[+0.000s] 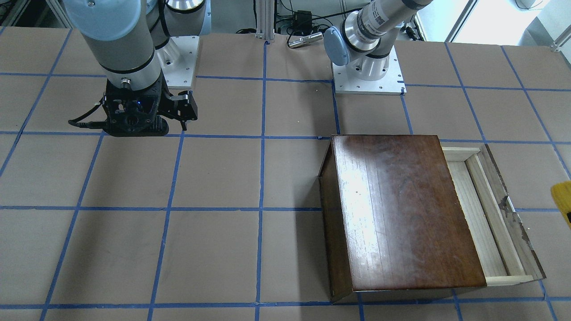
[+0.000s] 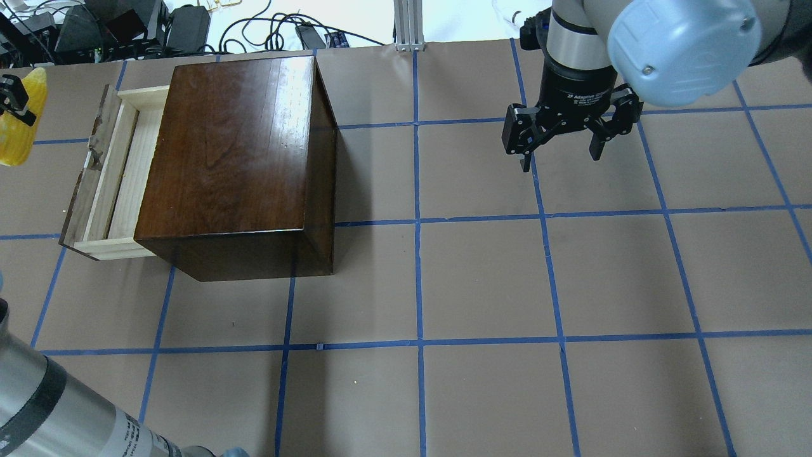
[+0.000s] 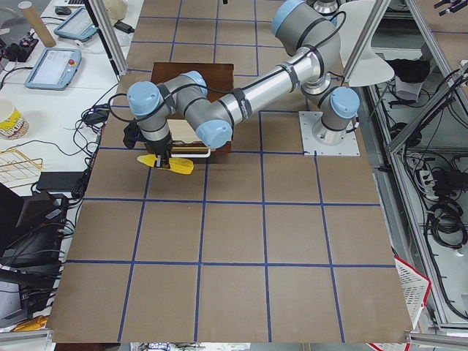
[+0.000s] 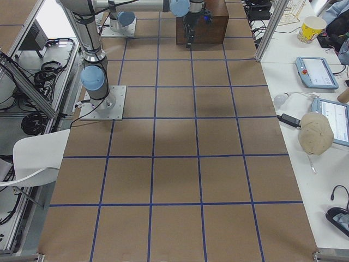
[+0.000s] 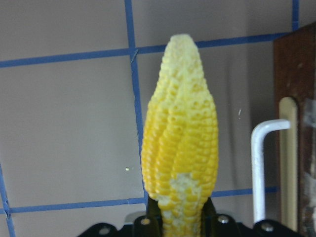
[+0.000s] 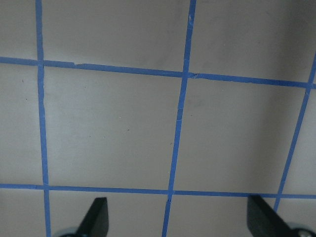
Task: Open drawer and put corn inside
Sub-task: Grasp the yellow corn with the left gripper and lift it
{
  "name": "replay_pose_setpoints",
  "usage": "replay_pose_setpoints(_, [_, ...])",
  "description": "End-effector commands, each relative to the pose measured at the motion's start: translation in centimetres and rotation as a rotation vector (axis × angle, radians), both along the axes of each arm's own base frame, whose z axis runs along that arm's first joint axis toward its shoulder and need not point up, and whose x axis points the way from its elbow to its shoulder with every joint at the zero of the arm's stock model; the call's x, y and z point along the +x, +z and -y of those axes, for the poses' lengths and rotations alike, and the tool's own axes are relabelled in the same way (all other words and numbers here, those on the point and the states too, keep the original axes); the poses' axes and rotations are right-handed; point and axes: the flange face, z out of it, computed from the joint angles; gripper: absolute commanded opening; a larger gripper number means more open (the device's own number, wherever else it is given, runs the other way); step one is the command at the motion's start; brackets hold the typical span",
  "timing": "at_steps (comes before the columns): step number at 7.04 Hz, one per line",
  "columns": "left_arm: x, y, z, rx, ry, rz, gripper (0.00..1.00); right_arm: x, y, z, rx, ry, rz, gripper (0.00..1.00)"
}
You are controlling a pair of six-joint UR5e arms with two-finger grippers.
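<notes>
**A:** Brown-paper desk [image 1: 214, 174] w/ blue tape [image 1: 262, 178] grid. Front view: dark box [image 1: 392, 209], drawer [image 1: 470, 214] pulled partway out, nothing in it. Corn [image 1: 563, 200] at frame edge, beyond the drawer front, not in yet.

**B:** Overhead?

**A:** There the right hand [image 2: 559, 158] is spread open over bare desk, well apart from the box. Prob. parked to stay out of the corn's path.

**B:** Left side view?

**A:** Corn held above the desk, near the drawer front.

**B:** Wrist cams?

**A:** On the left cam the left hand [image 5: 180, 222] is clamped on the corn's middle, tip fwd. I'd guess that's so it lays lengthwise in the drawer. Right cam: fingers [image 6: 96, 217] wide, nothing btwn.
</notes>
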Motion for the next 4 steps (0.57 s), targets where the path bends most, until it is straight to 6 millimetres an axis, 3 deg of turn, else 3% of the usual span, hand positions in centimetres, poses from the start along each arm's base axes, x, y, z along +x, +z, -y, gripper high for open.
replay_pose_setpoints(1, [-6.4,2.1,0.3,0.018,0.045,-0.016,0.00,0.0,0.0,0.0,0.000,-0.001,0.000,1.00])
replay_pose_setpoints(3, [-10.9,0.7,0.8,0.071,0.102,-0.039,0.00,0.0,0.0,0.0,0.000,-0.001,0.000,1.00])
replay_pose_setpoints(4, [-11.8,-1.5,0.5,0.108,0.123,-0.054,0.00,0.0,0.0,0.0,0.000,-0.001,0.000,1.00])
